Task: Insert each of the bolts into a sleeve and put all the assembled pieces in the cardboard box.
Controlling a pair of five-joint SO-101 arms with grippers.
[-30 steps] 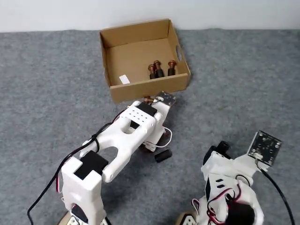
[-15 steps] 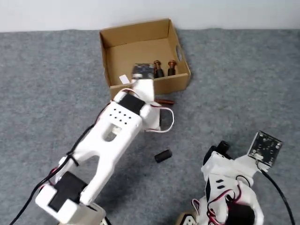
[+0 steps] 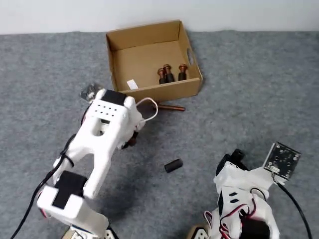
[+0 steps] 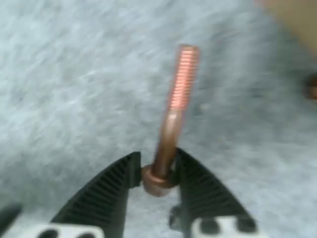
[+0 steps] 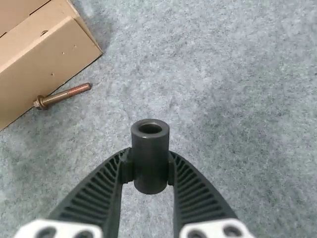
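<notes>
- Now the left arm (image 3: 102,134) is not at the front of the cardboard box (image 3: 149,92) any more. A moment ago it was leaning right up to that wall. It has swung back and off to the side.
- The left gripper (image 4: 157,159) is nearly closed. It pinches a bolt (image 4: 173,114) by its head. The long screw part sticks out past the fingertips, over the grey carpet.
- The right gripper (image 5: 148,157) has not moved. It is closed just enough to squeeze a black sleeve (image 5: 149,153). The sleeve stands up between the fingers with its hole facing out.
- So each gripper has one half of a piece. I think the next job is to bring the two grippers together. Then the bolt can slide into the hole.
- Three finished pieces (image 3: 170,73) are already in the box, far from both grippers.
- Another bolt (image 5: 62,95) lies out ahead of the right gripper, just beside the box wall.
- A spare sleeve (image 3: 173,165) lies on the carpet between the two arms. That pair has to wait for later.
</notes>
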